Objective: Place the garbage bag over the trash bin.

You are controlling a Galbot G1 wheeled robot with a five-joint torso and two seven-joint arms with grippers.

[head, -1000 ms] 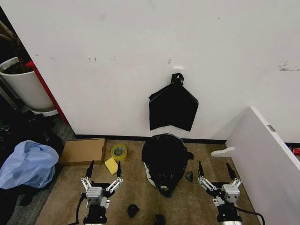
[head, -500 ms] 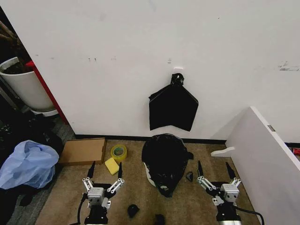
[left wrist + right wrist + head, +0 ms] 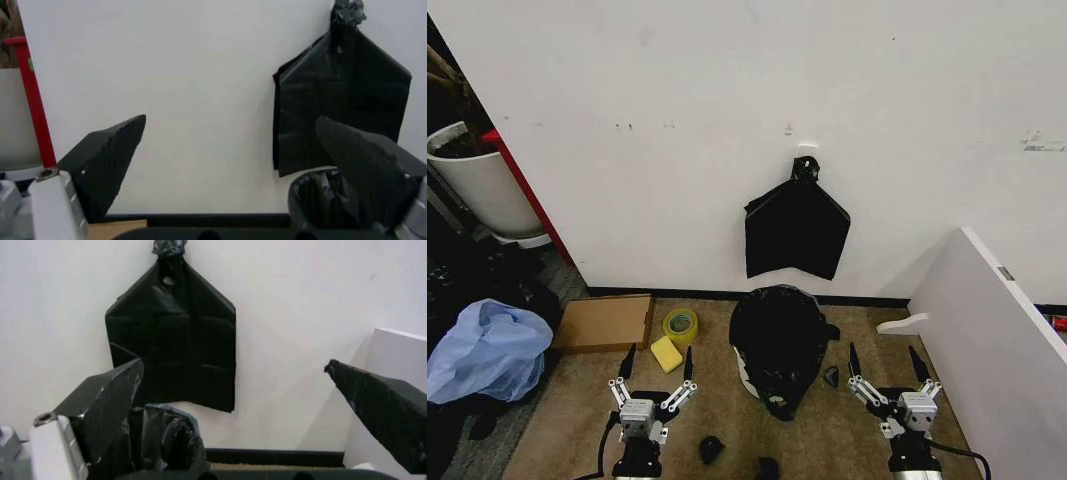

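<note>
The glossy black garbage bag (image 3: 777, 335) is draped over the trash bin on the floor by the wall. A sliver of the bin's white side (image 3: 743, 373) shows under the bag's lower left edge. My left gripper (image 3: 659, 355) is open, held well above the floor to the left of the bin. On the bin's right, my right gripper (image 3: 882, 352) is also open, with nothing between its fingers. The left wrist view looks past the open left gripper (image 3: 233, 150) to the bag's edge (image 3: 320, 200). In the right wrist view the bag (image 3: 167, 445) sits behind the open right gripper (image 3: 240, 390).
A flat black bundle (image 3: 795, 232) hangs on the wall above the bin. A cardboard box (image 3: 605, 322), a yellow tape roll (image 3: 680, 324) and a yellow sponge (image 3: 665, 353) lie to the left. A pale blue bag (image 3: 487, 348) and a white tub (image 3: 482, 185) stand far left. A white panel (image 3: 987, 330) is on the right.
My left gripper has shifted slightly right and lower. My right gripper has not moved. The bag and bin have not moved.
</note>
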